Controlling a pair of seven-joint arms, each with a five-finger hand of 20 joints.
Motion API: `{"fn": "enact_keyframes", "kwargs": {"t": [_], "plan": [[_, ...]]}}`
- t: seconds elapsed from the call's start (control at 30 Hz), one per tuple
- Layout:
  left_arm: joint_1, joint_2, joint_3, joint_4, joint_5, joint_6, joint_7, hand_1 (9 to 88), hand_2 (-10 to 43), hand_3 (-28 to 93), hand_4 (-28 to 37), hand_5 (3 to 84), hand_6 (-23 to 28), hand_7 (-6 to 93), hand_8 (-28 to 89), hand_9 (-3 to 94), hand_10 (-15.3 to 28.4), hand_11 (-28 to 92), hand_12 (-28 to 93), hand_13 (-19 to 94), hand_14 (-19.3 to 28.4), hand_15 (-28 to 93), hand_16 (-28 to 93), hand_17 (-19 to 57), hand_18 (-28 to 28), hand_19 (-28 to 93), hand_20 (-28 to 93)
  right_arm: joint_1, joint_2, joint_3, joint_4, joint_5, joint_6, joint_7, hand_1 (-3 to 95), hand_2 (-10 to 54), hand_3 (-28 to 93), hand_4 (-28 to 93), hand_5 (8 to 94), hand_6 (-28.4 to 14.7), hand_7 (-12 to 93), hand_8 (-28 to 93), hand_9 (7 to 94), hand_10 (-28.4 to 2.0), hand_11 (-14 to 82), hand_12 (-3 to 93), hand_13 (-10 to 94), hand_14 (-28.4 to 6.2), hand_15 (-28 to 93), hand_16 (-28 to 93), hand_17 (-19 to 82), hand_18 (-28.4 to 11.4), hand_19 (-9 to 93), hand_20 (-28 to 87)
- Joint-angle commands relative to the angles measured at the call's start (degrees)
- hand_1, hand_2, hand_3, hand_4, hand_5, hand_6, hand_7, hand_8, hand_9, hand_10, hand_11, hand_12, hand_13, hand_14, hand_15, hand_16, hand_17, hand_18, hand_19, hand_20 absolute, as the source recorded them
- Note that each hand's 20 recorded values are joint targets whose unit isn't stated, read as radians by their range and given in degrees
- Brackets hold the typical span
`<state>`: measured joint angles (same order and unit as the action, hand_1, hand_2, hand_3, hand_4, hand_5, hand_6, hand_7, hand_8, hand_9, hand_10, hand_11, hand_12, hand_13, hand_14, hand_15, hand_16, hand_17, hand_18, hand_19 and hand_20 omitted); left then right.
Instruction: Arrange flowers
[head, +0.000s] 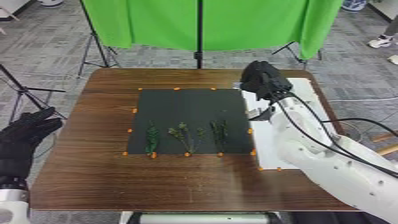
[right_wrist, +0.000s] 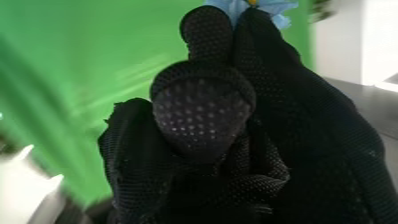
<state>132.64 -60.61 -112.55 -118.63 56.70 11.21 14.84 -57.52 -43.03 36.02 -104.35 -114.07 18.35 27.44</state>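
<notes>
Three green sprigs lay apart in a row on the dark mat (head: 169, 107): one (head: 152, 138) toward the left, a branching one (head: 187, 139) in the middle and one (head: 218, 135) toward the right. Small orange markers (head: 135, 110) dotted the mat's edges. The brown wooden surface (head: 98, 185) carried the mat and, just to its right, a white board (head: 272, 156). Above the board's far part was the right robot hand (head: 264, 82), its fingertips together, clamped on a pale-blue flower (right_wrist: 277, 7) with a touch of yellow. The left robot hand (head: 30, 126) was beside the surface's left edge, its fingers relaxed and apart. Green cloth (head: 151, 25) hung beyond the far edge.
</notes>
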Motion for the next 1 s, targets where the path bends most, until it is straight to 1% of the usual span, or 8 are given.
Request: {"fn": "enact_keyframes", "kwargs": {"t": [0.03,0.13,0.37,0.4,0.5,0.63,0.83,1.0], "plan": [[-0.85,-0.02,1.94,0.44,1.37,0.36,-1.3,25.7,32.4,51,-28.3,50.0,6.3,10.0,-6,50.8,16.0,18,10,39,18.1,18,-2,13.2,13.0,13,19,15.82,-17.94,-9.18,4.22,3.87,-3.45,-8.06,65.7,-9.5,56,-15,79.2,-1.7,23,10,93.6,-8.9,13.1,44.0,94,-0.7,54,30,69,-8.4,93,37],[-0.96,0.13,2.59,-0.08,1.75,2.17,-2.36,27.8,33.8,48,-28.3,49.6,6.7,9.4,-6,50.8,16.2,18,9,39,17.9,17,-3,13.9,12.5,12,19,18.29,-21.8,-12.56,6.61,5.01,-5.34,-10.74,65.7,-9.5,56,-15,79.1,-1.7,24,10,93.6,-8.7,13.0,44.0,94,-0.6,54,30,69,-8.4,93,37],[-0.88,-0.1,3.35,-0.02,2.05,2.78,-2.86,26.8,34.6,50,-28.3,47.1,7.8,8.0,-6,50.2,16.4,18,9,39,17.7,16,-3,14.0,12.3,12,19,19.65,-27.16,-16.86,9.25,8.01,-9.93,-12.35,65.4,-9.5,56,-15,79.0,-1.3,24,9,93.6,-8.3,12.6,44.1,94,-0.6,54,30,69,-8.3,93,38],[-1.25,-0.29,3.15,0.51,2.13,2.12,-3.09,26.7,34.6,50,-28.3,46.9,7.9,7.9,-6,50.1,16.4,18,9,39,17.7,16,-3,13.9,12.3,12,19,19.63,-28.32,-17.24,10.23,7.47,-10.61,-12.74,65.3,-9.5,56,-15,78.9,-1.2,24,9,93.6,-8.3,12.6,44.2,94,-0.5,54,30,69,-8.3,93,38],[-1.68,-0.58,3.98,0.98,2.0,1.92,-3.36,26.3,34.7,51,-28.3,46.6,7.9,7.6,-6,50.0,16.5,17,9,39,17.9,17,-3,13.7,12.3,12,19,19.18,-29.72,-18.68,11.37,6.64,-12.13,-12.81,65.2,-9.5,56,-15,78.8,-1.1,25,9,93.6,-8.3,12.5,44.2,94,-0.6,54,30,69,-8.3,93,38],[-2.26,-0.69,4.64,1.7,2.67,0.19,-3.57,24.8,33.8,53,-28.3,46.0,8.0,7.4,-7,49.5,16.4,17,8,38,17.9,17,-3,13.4,12.5,13,19,17.96,-30.58,-19.93,12.62,5.73,-13.77,-12.53,65.0,-9.5,56,-16,78.6,-1.1,25,9,93.5,-8.1,12.4,44.1,94,-0.5,54,30,69,-8.2,93,38],[-3.36,-0.75,6.07,2.22,2.69,-1.09,-3.76,21.6,23.8,56,-28.3,43.1,9.1,5.7,-6,47.3,16.9,16,8,37,18.3,16,-3,12.2,12.8,14,18,17.18,-32.23,-22.07,15.76,3.15,-14.21,-12.0,64.9,-9.5,57,-16,78.5,-1.0,25,9,93.4,-8.2,12.6,44.0,94,-0.4,54,30,69,-8.2,93,38],[-4.34,-0.63,6.71,2.84,4.52,-4.05,-4.06,20.2,16.8,55,-28.3,41.1,9.9,4.5,-6,45.8,17.3,15,8,36,18.5,15,-3,11.5,13.0,13,17,17.8,-33.58,-23.74,17.92,1.67,-13.82,-11.59,64.7,-9.5,57,-16,78.3,-0.9,25,8,93.5,-8.1,12.8,43.7,94,-0.3,54,30,69,-8.2,93,38]]}}
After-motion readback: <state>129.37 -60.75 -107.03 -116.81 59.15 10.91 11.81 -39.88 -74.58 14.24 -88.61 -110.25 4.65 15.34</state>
